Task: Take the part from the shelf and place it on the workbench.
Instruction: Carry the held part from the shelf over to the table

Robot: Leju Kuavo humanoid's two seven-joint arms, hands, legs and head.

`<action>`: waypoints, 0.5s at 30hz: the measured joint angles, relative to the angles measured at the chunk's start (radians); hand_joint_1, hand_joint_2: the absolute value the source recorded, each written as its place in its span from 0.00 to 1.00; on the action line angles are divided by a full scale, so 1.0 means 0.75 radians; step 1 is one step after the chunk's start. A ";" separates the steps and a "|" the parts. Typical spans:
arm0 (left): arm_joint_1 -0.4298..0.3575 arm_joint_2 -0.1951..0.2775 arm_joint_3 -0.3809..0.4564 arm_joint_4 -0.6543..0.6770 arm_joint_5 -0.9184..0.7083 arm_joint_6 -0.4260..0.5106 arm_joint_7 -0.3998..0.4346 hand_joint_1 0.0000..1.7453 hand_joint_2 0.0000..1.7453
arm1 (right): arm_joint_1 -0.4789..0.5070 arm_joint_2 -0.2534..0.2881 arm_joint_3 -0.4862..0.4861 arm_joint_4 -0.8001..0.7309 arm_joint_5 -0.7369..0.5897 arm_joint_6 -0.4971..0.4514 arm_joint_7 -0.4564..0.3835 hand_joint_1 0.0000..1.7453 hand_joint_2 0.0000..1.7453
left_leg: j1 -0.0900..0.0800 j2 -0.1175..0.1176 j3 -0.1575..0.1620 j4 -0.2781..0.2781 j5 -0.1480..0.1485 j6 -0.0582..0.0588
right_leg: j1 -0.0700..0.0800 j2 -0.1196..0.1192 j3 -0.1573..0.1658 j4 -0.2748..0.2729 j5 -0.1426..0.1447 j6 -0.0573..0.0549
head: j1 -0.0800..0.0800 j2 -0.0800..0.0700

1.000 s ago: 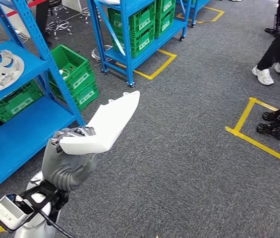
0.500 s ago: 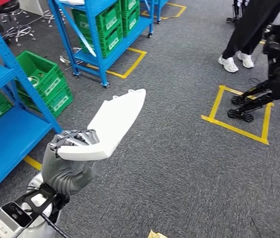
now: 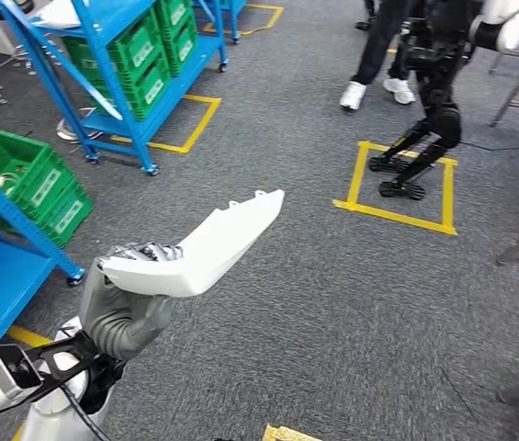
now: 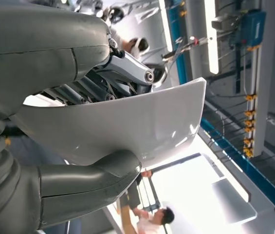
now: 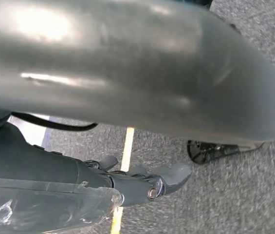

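**Part in hand, carried over open floor**

The left hand [image 3: 128, 308] grips one end of the white part [image 3: 200, 250], thumb under and fingers over, as the left wrist view confirms. The right hand [image 5: 143, 183] hangs with fingers loosely extended, holding nothing. The part juts forward, well beyond the hand and above the carpet [image 3: 325, 294]. With so much overhang, a jolt while walking could probably lever it loose.

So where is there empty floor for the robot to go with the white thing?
The grey carpet ahead of the white part, between the blue shelves and the yellow taped square, is bare. It is crowded near the green crates, and at the square, where another robot's feet and a person's shoes are.
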 joint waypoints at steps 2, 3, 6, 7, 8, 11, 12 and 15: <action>0.001 -0.001 0.003 0.007 0.000 0.000 0.005 1.00 1.00 | -0.001 0.001 -0.003 0.003 0.005 -0.005 -0.002 0.00 0.00 | 0.005 -0.050 0.080 -0.178 0.094 0.005 | 0.000 0.037 -0.002 0.004 0.004 0.009 | -0.002 0.000; 0.002 -0.002 0.004 0.009 -0.005 0.003 0.000 1.00 1.00 | -0.002 0.001 -0.004 0.004 0.007 -0.008 -0.003 0.00 0.00 | 0.008 -0.076 0.113 -0.250 0.119 0.007 | 0.001 0.053 -0.007 0.006 0.006 0.015 | -0.003 0.000; 0.004 -0.003 0.009 0.016 -0.034 0.020 -0.017 1.00 1.00 | -0.004 0.000 -0.009 0.012 0.010 -0.015 -0.009 0.00 0.00 | 0.008 -0.090 0.139 -0.315 0.130 0.024 | -0.003 0.092 -0.023 0.001 0.017 0.040 | -0.005 0.000; 0.004 -0.004 0.011 0.018 -0.042 0.024 -0.021 1.00 1.00 | -0.004 0.000 -0.012 0.016 0.010 -0.017 -0.010 0.00 0.00 | 0.007 -0.075 0.140 -0.319 0.133 0.033 | -0.005 0.085 -0.028 0.002 0.017 0.046 | -0.005 0.000; 0.004 -0.005 0.014 0.019 -0.046 0.025 -0.024 1.00 1.00 | -0.004 0.000 -0.015 0.020 0.010 -0.019 -0.011 0.00 0.00 | 0.007 -0.059 0.141 -0.322 0.137 0.043 | -0.004 0.059 -0.038 0.017 0.007 0.052 | -0.002 0.000; 0.008 -0.008 0.021 0.022 -0.052 0.027 -0.027 1.00 1.00 | -0.008 -0.001 -0.019 0.027 0.011 -0.021 -0.013 0.00 0.00 | 0.004 -0.007 0.145 -0.325 0.137 0.061 | -0.001 -0.061 -0.134 0.220 -0.106 0.065 | 0.007 0.000; 0.009 -0.008 0.024 0.023 -0.053 0.026 -0.026 1.00 1.00 | -0.008 -0.001 -0.019 0.029 0.012 -0.022 -0.013 0.00 0.00 | 0.002 0.012 0.146 -0.325 0.136 0.062 | -0.003 -0.077 -0.174 0.308 -0.143 0.069 | 0.007 0.000; 0.010 -0.007 0.028 0.033 -0.040 0.010 -0.019 1.00 1.00 | -0.008 -0.002 -0.024 0.032 0.026 -0.020 -0.012 0.00 0.00 | 0.001 0.067 0.151 -0.324 0.130 0.059 | -0.007 -0.096 -0.169 0.322 -0.121 0.076 | 0.007 0.000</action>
